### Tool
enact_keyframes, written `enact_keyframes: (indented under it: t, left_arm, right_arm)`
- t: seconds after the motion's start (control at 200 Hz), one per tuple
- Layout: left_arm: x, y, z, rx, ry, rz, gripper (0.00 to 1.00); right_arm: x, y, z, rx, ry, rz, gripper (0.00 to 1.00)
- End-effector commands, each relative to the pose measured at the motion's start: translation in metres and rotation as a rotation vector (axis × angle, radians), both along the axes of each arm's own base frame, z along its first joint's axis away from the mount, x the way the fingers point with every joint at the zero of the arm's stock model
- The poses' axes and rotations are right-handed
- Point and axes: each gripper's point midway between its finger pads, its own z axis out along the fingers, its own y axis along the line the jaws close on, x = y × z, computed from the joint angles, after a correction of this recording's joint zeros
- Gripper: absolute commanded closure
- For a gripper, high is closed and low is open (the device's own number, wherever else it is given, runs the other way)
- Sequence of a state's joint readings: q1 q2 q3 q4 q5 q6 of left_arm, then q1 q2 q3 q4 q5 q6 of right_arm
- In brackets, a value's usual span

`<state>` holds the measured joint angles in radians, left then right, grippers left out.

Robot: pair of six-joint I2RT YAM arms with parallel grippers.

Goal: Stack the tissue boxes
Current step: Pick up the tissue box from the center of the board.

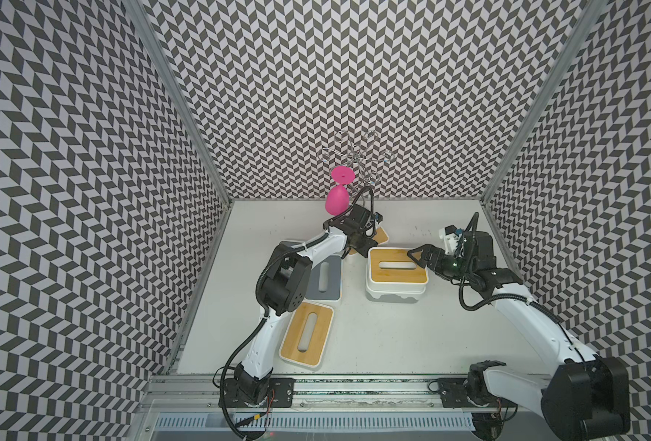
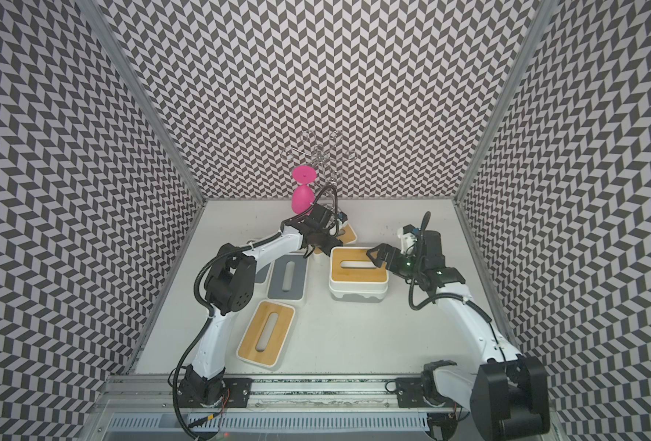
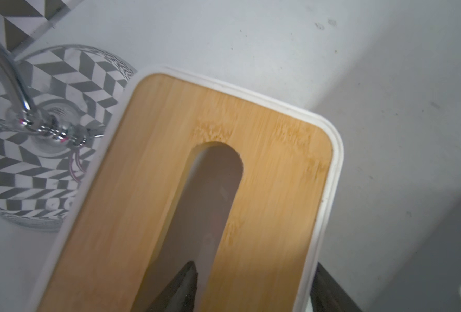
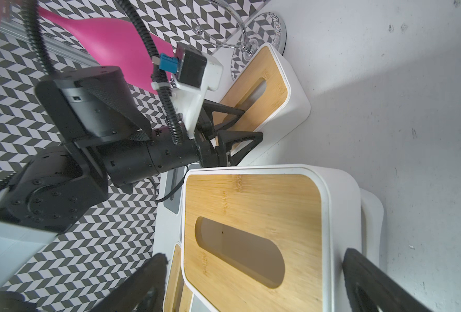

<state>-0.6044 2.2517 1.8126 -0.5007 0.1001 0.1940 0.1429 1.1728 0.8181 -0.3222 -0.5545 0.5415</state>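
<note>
Left gripper (image 4: 251, 123): jaws part-open, astride the far tan box (image 3: 264, 162) by the tabletop's (image 1: 411, 343) far edge. Inner finger (image 3: 183, 286) is down in the lid slot, clear of the slot's edge. Outer finger (image 3: 329, 289) sits outside the box wall. Box lies just beside the rack (image 3: 34, 162) base; the goblet (image 1: 336, 200) hangs inverted on the rack.

Right gripper (image 1: 415, 259): wide open, straddling one end of the top tan box (image 1: 396, 277). That box is mid-tabletop, seated on a white box (image 1: 392, 296).

Grey box (image 1: 326, 282) and near tan box (image 1: 306, 336) lie flat left of centre.

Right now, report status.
Left gripper astride wall of far bamboo box, one finger in slot. Right gripper open over two-box stack. Wire rack close beside far box.
</note>
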Motion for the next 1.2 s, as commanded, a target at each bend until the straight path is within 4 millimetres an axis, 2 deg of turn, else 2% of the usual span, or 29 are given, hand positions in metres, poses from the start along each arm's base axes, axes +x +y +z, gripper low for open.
enact_keyframes:
  t: [0.0,0.19,0.385,0.486,0.846,1.197]
  left_arm:
    - [0.004,-0.003,-0.005,0.010,-0.007,-0.019,0.36]
    - [0.012,-0.004,-0.008,0.019,-0.017,0.002,0.47]
    - [0.023,-0.004,0.004,0.018,-0.058,0.029,0.60]
    - [0.027,-0.004,0.012,0.015,-0.068,0.044,0.64]
    - [0.040,-0.001,0.070,-0.068,-0.163,0.099,0.67]
    - [0.041,-0.007,0.128,-0.195,-0.237,0.126,0.71]
  right_arm:
    - [0.005,0.003,0.011,0.011,-0.042,0.010,0.01]
    - [0.005,0.003,0.010,0.013,-0.043,0.011,0.01]
    - [0.006,0.003,0.011,0.015,-0.046,0.009,0.01]
    - [0.006,0.003,0.011,0.015,-0.047,0.009,0.01]
    - [0.004,0.005,0.011,0.024,-0.045,0.020,0.01]
    - [0.003,0.005,0.014,0.032,-0.050,0.020,0.01]
